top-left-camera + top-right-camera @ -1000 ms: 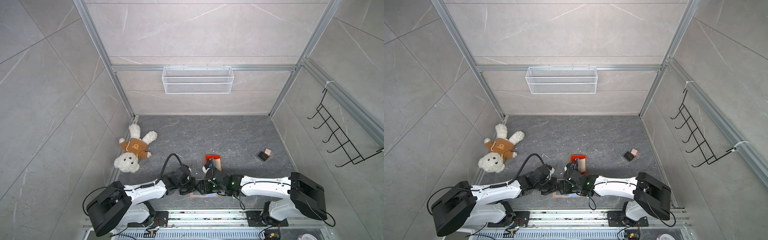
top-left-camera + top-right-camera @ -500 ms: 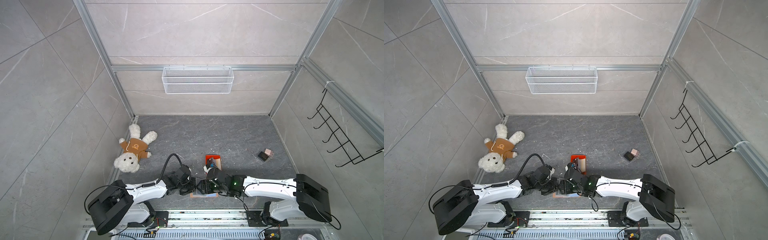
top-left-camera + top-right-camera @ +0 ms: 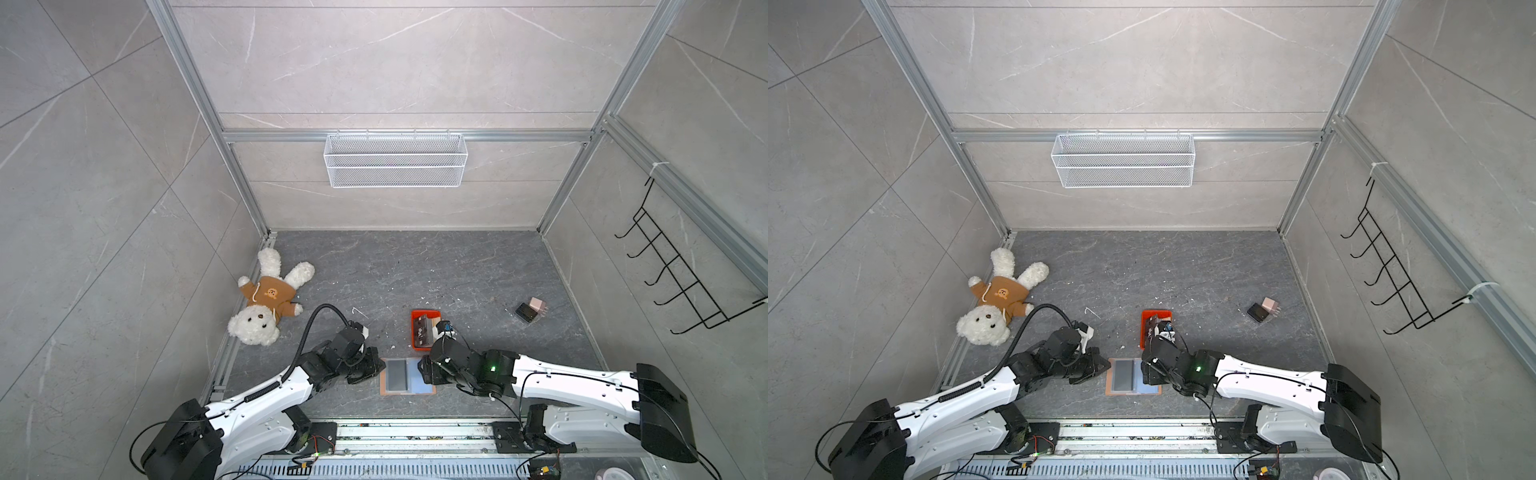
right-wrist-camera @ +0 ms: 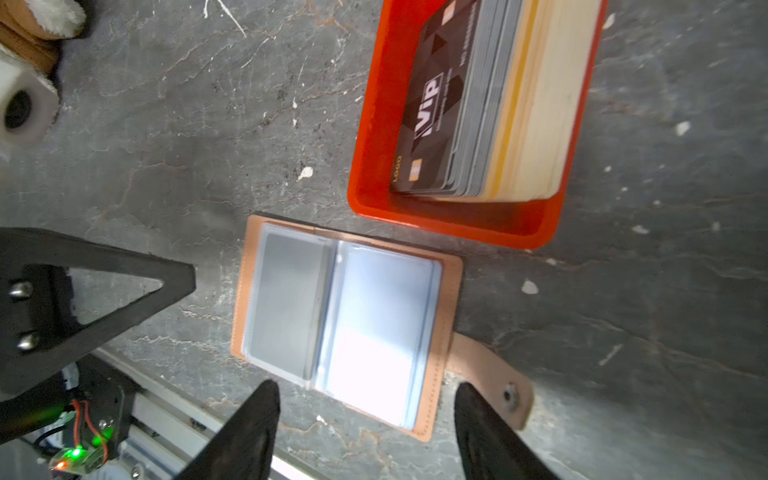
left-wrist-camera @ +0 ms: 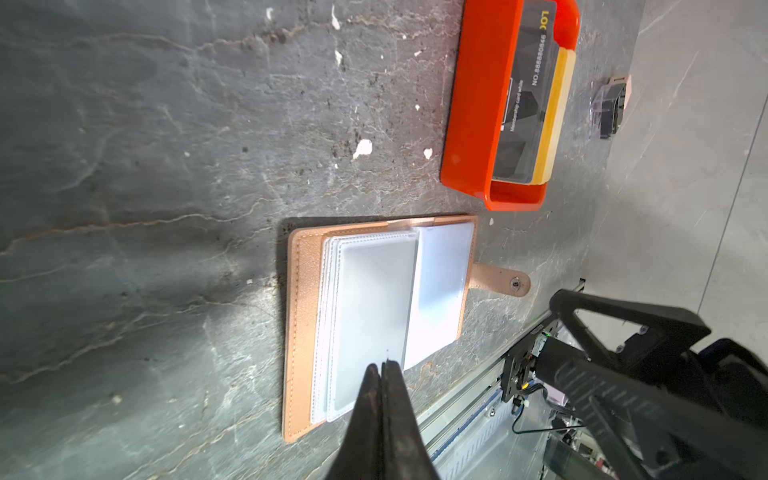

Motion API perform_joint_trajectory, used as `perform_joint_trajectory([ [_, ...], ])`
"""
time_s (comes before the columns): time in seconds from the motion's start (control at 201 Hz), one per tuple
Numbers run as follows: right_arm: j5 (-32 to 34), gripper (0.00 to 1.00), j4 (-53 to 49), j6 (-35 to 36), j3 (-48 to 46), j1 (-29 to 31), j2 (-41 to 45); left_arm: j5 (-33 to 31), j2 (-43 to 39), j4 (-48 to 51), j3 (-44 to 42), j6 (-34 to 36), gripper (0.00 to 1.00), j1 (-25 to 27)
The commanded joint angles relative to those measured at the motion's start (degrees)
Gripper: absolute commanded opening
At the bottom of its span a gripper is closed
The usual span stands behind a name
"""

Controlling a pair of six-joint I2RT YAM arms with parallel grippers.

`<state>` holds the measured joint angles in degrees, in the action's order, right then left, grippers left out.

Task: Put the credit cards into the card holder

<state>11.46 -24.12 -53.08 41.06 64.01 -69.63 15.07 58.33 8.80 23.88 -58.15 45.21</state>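
Observation:
The card holder lies open and flat on the dark floor, its clear sleeves up and its snap tab pointing towards the right arm. A grey card fills the sleeve on the left arm's side. More credit cards, the front one black with "VIP", stand packed in the orange tray. My left gripper is shut, its tips at the sleeve's edge, with nothing visible between them. My right gripper hangs open, straddling the holder's near edge.
A teddy bear lies at the left wall. A small black-and-pink block pair sits to the right. A wire basket hangs on the back wall, a hook rack on the right wall. The metal rail runs along the front.
The right arm's rear links have swung slightly outward to the right. Both grippers have drawn apart over the card holder, the left shut and the right open as before.

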Motion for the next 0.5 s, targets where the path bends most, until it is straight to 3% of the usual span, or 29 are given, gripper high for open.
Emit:
perform_joint_trajectory([
  [0.0,1.8,0.69,-3.7,3.4,2.6,-2.2,-0.2,-0.3,2.5,0.0,4.3,4.1,0.06,-0.2],
  [0.219,-5.9,0.71,0.2,8.5,3.4,-11.8,-1.9,-0.2,12.7,0.6,15.0,9.3,0.08,-0.2],
  [0.493,-10.9,0.75,2.6,13.6,6.8,-20.1,-9.1,0.5,26.7,1.6,28.2,13.8,0.08,-0.7],
])
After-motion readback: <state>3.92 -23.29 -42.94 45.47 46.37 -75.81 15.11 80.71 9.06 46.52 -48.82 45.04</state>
